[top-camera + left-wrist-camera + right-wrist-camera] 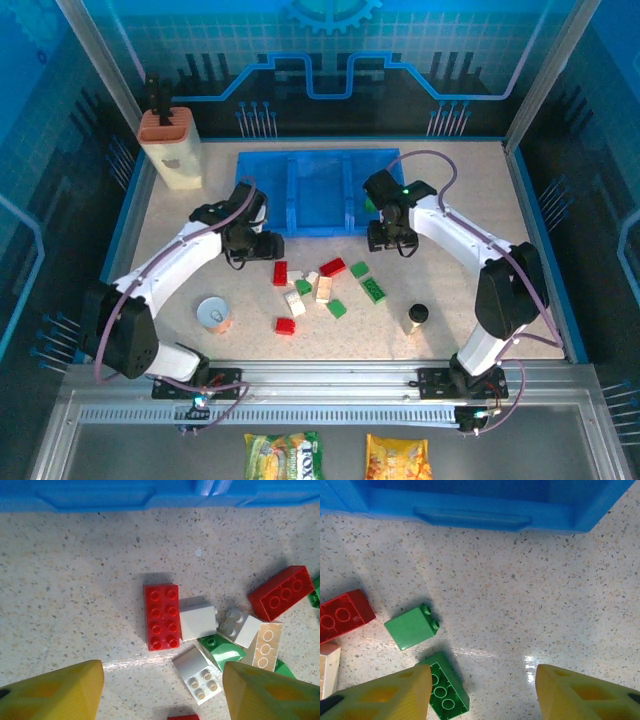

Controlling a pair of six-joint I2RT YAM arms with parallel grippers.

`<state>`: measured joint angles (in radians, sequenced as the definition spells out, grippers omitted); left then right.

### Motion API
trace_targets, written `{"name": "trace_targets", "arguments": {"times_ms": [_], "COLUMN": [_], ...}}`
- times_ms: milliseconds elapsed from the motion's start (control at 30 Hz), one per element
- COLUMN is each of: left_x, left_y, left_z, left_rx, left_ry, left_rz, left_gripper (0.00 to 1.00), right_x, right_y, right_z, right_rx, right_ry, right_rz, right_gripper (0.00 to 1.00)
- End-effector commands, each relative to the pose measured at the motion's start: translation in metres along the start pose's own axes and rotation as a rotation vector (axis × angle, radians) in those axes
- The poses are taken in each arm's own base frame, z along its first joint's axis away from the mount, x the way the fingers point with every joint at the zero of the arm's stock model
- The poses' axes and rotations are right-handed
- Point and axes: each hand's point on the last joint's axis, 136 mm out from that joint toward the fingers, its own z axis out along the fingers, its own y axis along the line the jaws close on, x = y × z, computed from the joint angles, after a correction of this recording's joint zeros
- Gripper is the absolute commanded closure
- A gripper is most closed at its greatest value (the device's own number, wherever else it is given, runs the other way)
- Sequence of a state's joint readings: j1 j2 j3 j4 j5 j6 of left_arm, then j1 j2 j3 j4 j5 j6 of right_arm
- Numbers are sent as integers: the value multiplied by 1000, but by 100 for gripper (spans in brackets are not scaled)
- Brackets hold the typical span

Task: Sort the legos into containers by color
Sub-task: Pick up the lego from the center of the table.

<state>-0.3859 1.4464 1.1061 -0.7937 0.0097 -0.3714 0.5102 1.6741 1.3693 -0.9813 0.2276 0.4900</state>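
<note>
Red, green and white legos lie loose in a cluster (pixel 322 290) in front of the blue tray (pixel 262 165) with its three containers. My left gripper (pixel 262 246) hovers open over the cluster's left side. Between and beyond its yellow fingers (pixel 55 690) I see a flat red brick (pixel 162 616), white bricks (pixel 200 674) and a green one (pixel 222 650), none of them gripped. My right gripper (pixel 392 240) is open too, just off the tray's near edge. A studded-side-down green brick (pixel 445 692) lies by its left finger (pixel 385 695), and a square green brick (pixel 412 626) a little further off.
A round tin can (pixel 213 314) stands left of the bricks and a dark-capped bottle (pixel 417 318) to their right. A beige block with an orange top (pixel 170 145) stands at the back left. The tray's near wall (pixel 150 495) runs along the top of the left wrist view.
</note>
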Motion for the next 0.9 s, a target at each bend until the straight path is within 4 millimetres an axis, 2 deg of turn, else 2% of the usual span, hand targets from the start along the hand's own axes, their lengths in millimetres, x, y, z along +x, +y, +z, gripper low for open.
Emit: {"name": "trace_targets", "arguments": {"times_ms": [0, 233, 600, 867], "left_x": [2, 10, 9, 11], "left_y": [0, -13, 1, -7], "left_z": [15, 45, 70, 90], "left_rx": [-55, -97, -200, -159], "left_ry": [5, 53, 50, 75], "left_rz": [-37, -8, -45, -50], "left_gripper": [39, 42, 46, 46], "right_x": [4, 10, 15, 14], "right_y": [-3, -7, -12, -13], "right_z": [-5, -4, -9, -18], "right_rx": [-1, 4, 10, 15], "right_ry": [-18, -14, -16, -18], "right_rz": [8, 10, 15, 6], "right_gripper": [42, 42, 43, 43]}}
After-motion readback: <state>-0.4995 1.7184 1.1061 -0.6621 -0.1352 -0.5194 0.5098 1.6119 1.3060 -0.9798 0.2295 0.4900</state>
